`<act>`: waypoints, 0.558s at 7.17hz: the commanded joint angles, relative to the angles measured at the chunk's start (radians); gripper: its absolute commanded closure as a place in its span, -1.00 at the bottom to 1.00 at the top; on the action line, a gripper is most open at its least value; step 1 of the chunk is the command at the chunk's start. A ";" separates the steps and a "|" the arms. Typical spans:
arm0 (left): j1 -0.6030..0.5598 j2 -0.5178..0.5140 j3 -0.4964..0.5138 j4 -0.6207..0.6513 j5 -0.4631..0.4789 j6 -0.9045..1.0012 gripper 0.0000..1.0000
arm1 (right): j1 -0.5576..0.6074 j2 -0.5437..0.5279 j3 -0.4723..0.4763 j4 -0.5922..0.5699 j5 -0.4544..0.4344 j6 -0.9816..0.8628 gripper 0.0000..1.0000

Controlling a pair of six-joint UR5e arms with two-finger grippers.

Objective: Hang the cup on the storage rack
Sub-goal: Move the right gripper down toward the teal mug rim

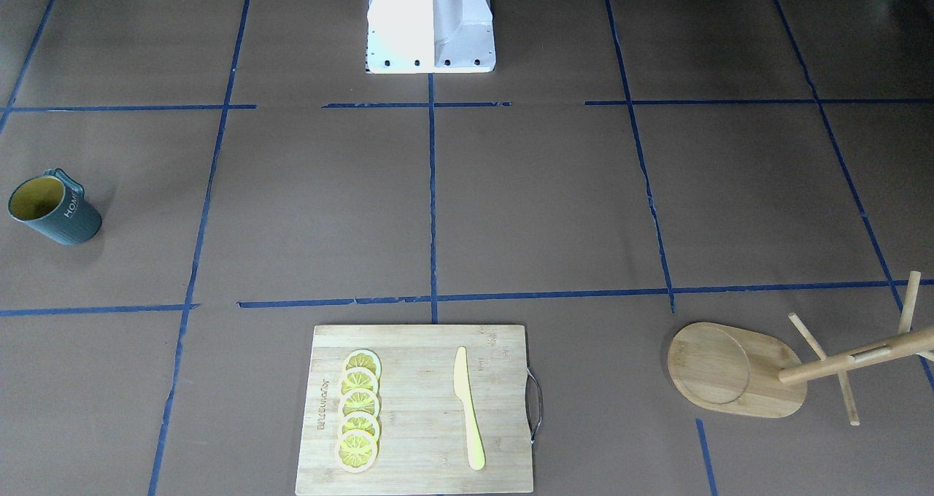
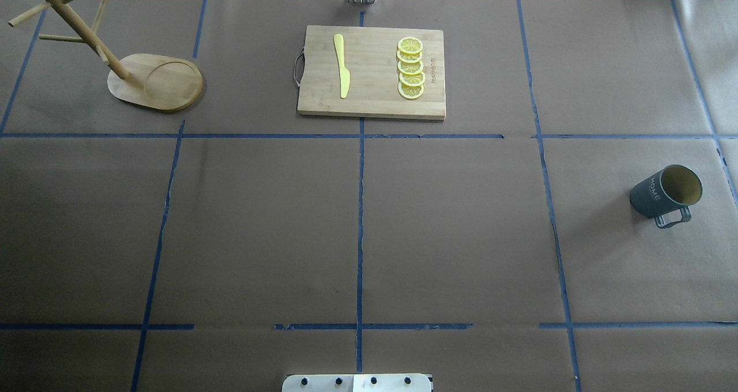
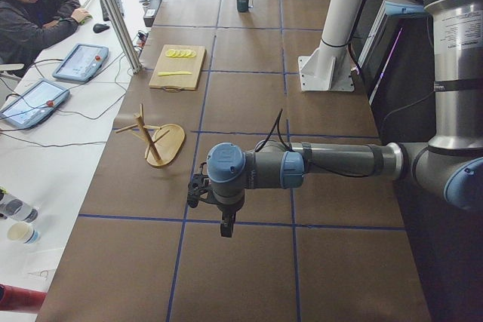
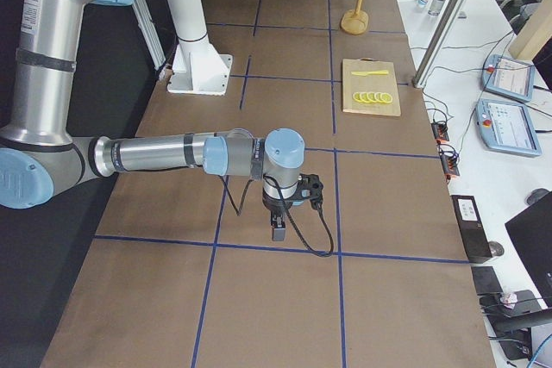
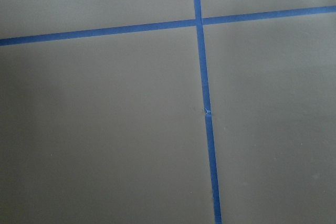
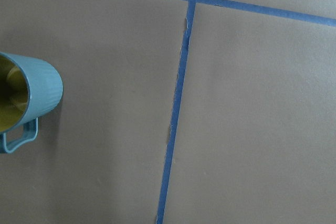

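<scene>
Cup spot: the cup (image 2: 663, 195) stands upright on the worktop's (image 2: 369, 236) right side with nothing touching it. It's well apart from the left jaws.
Jaws: left jaws and right jaws only show up in the side views, pointing down over brown paper. Honestly can't tell if they're released or clenched.
Materials: the cup is ribbed dark teal, yellow inside, with a loop handle. The rack (image 2: 155, 80) is pale bamboo with an oval base and thin pegs.
Hard to see: the right wrist view cuts the cup off at its left edge.
</scene>
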 commanded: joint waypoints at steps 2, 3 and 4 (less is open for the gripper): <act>0.003 0.000 0.007 -0.002 0.000 0.001 -1.00 | -0.018 0.001 0.009 0.082 0.001 -0.006 -1.00; 0.003 0.000 0.007 -0.002 -0.005 0.001 -1.00 | -0.064 0.000 0.003 0.128 0.007 0.040 -1.00; 0.003 0.000 0.007 -0.002 -0.006 0.001 -1.00 | -0.125 -0.002 0.000 0.165 0.020 0.163 -1.00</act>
